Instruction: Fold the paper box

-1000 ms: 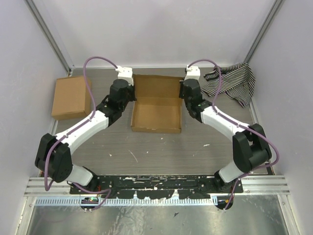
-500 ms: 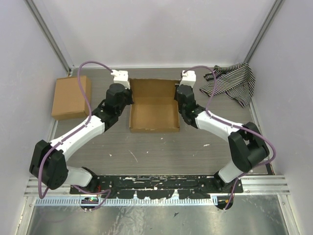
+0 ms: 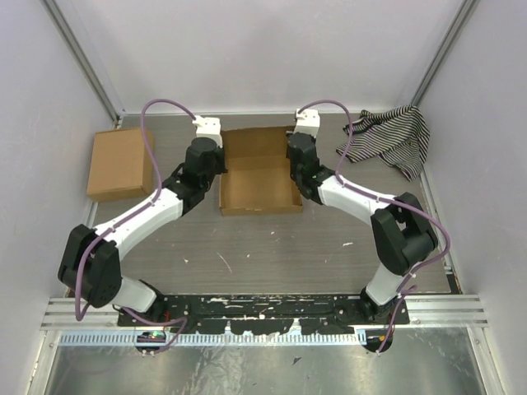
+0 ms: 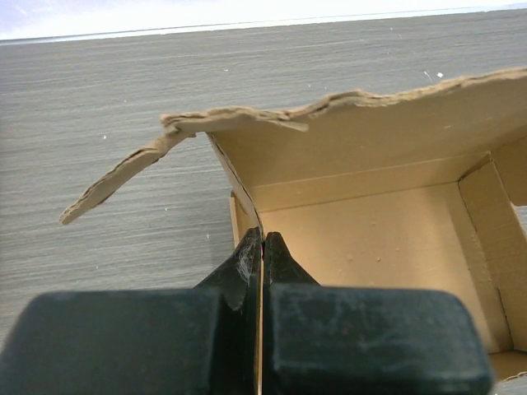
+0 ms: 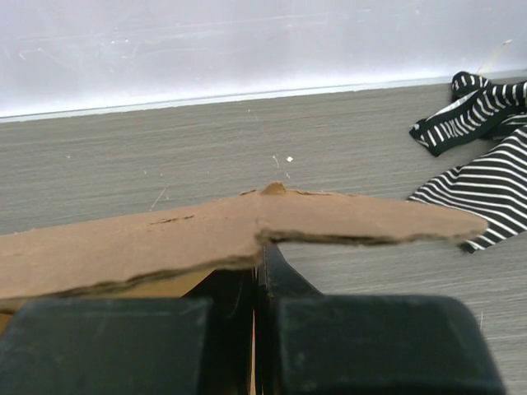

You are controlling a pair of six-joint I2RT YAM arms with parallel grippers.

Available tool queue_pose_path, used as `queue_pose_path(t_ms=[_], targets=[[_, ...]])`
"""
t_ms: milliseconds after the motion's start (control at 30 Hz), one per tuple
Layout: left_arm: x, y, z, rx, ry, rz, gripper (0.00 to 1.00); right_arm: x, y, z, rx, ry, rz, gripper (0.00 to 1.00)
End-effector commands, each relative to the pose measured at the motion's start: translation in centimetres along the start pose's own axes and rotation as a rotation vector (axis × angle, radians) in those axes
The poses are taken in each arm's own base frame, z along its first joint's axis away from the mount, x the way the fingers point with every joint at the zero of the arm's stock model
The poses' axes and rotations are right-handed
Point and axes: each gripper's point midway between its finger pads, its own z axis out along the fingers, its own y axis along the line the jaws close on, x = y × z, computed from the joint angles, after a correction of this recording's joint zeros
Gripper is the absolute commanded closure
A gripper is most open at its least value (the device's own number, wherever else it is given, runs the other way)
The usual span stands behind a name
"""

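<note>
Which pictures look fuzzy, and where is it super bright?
Left wrist view: the left gripper up close looks soft, the paper box sharp. Right wrist view: the right gripper is soft too, and the wall glows white. Top view: even light, nothing fuzzy.

No legible text or labels anywhere.
</note>
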Motion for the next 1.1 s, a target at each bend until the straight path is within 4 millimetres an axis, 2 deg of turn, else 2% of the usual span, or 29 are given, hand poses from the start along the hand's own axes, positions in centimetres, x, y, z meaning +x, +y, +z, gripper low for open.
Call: queue_pose_path(t_ms=[0, 100, 200, 333, 533, 800, 867, 933, 1000, 1067], targets=[[-1.0, -1.7, 0.6, 0.049, -0.01, 0.013, 0.98, -6.2, 2.1, 0.3, -0.026, -0.139, 0.093, 0.98], [-1.1, -1.9, 0.8, 0.051, -0.011, 0.014, 0.98, -5.7, 1.5, 0.6, 0.013, -0.131, 0.083, 0.98], [-1.3, -1.9, 0.8, 0.053, -0.01, 0.02, 0.98, -5.8, 1.6, 0.9, 0.019, -0.122, 0.081, 0.98], [-1.3, -1.9, 0.9, 0.048, -0.003, 0.028, 0.98, -4.9, 1.8, 1.2, 0.023, -0.084, 0.065, 0.98], [-0.2, -1.4, 0.6, 0.039, 0.023, 0.033, 0.98, -1.2, 0.0, 0.3, 0.064, 0.011, 0.022, 0.97], [1.4, 0.0, -0.7, -0.013, 0.078, 0.02, 0.91, 4.6, -2.4, -3.1, 0.087, 0.224, -0.007, 0.95], [1.9, 0.6, -1.3, -0.033, 0.098, 0.011, 0.86, 5.8, -2.5, -3.9, 0.067, 0.279, -0.015, 0.94], [2.4, 1.2, -2.3, -0.053, 0.112, -0.009, 0.69, 6.8, -2.4, -4.8, 0.047, 0.334, -0.019, 0.9], [3.3, 1.8, -3.4, -0.064, 0.135, -0.034, 0.53, 7.8, -2.4, -5.8, 0.027, 0.382, -0.026, 0.8], [4.1, 2.3, -4.6, -0.072, 0.158, -0.065, 0.48, 8.5, -2.4, -7.0, -0.002, 0.43, -0.033, 0.72]])
